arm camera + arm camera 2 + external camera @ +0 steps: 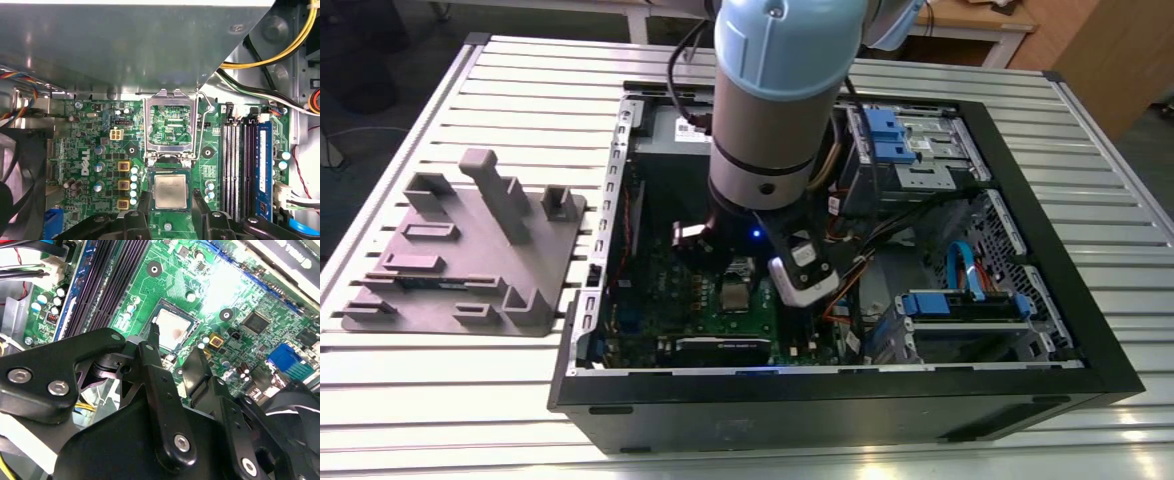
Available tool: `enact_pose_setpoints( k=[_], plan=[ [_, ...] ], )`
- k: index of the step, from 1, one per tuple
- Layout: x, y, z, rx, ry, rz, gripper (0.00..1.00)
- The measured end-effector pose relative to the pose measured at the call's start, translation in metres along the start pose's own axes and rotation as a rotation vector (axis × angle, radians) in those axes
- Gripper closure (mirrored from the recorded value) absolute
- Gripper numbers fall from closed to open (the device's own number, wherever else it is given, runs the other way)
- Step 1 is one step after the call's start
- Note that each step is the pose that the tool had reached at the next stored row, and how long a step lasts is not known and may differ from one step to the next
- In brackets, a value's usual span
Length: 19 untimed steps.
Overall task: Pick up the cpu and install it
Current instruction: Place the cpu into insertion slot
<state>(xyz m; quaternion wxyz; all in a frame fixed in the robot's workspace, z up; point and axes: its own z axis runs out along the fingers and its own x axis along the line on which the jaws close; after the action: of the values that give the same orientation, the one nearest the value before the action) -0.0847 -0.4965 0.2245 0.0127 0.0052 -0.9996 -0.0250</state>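
**Fig. 1.** A black 2-fingered gripper [171,200] on a grey-and-blue robot arm [774,100] is positioned inside an open black computer case [1107,385], which is laid on a slatted metal table [454,420]. The small square cpu with a silvery metal top [170,191] is seen lying flat in its socket on the green motherboard [90,125]. The fingers [145,207] are spread, 1 on each side of the cpu, and nothing is pinched. Just beside the cpu, the rectangular metal socket frame [169,96] is swung open. Long black memory slots [235,165] are ranged near the socket. A grey moulded fixture tray [454,250] is placed on the table, at the exterior view's left of the case.
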Motion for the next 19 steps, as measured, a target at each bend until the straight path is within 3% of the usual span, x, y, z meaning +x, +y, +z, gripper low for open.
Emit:
enact_pose_setpoints(
  k=[15,19],
  plan=[
    [0.0002,0.0008,-0.0162,-0.0001,0.0001,0.000,0.55],
    [0.0002,0.0007,-0.0141,0.0003,0.0003,0.000,0.55]
  ],
)
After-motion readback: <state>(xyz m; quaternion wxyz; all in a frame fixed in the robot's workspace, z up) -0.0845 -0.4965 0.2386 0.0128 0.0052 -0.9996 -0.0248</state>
